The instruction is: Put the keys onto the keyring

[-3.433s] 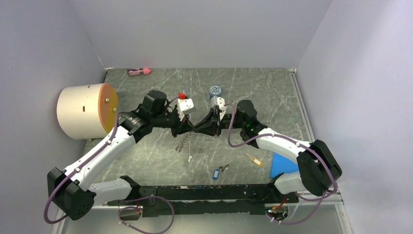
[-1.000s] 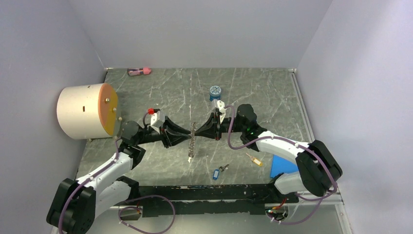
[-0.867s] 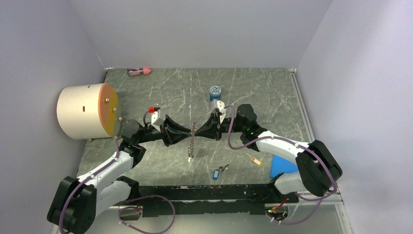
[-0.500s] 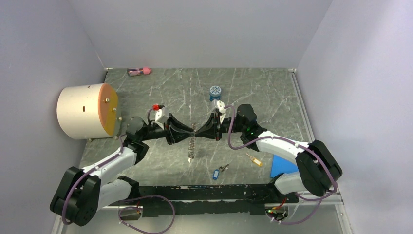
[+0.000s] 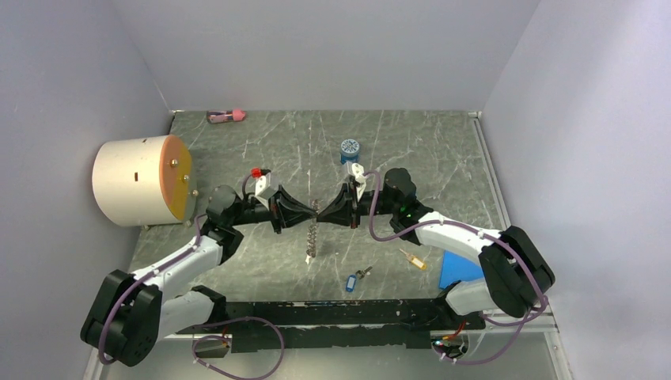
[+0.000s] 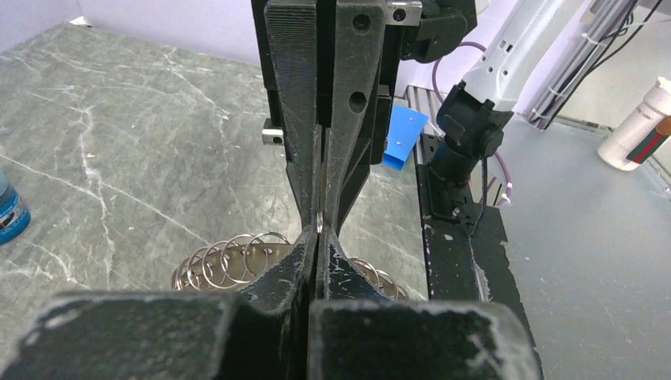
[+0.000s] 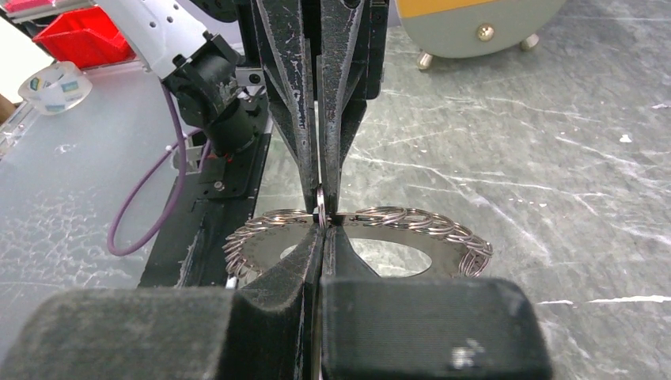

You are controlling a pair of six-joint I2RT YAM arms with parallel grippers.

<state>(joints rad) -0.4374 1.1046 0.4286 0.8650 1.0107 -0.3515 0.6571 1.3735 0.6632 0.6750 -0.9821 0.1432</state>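
The keyring (image 5: 312, 237), a large loop strung with many small metal rings, hangs edge-on above the table's middle. My left gripper (image 5: 309, 214) is shut on its upper part from the left. From the right, my right gripper (image 5: 321, 212) is shut on the same spot, so the two sets of tips meet. In the left wrist view the left gripper (image 6: 318, 234) pinches one thin ring, with the keyring (image 6: 225, 261) spreading to both sides. The right wrist view shows the right gripper (image 7: 321, 222) shut on the keyring (image 7: 419, 218). The blue key (image 5: 351, 282) and yellow key (image 5: 413, 259) lie on the table.
A round blue jar (image 5: 350, 150) stands behind the grippers. A big white cylinder with an orange face (image 5: 142, 180) lies at the left edge. A pink item (image 5: 225, 116) lies at the back wall, and a blue sheet (image 5: 459, 267) sits under the right arm.
My left gripper has slid right to the keyring and shut on it, opposite the right gripper. The right arm and the keys have not moved.
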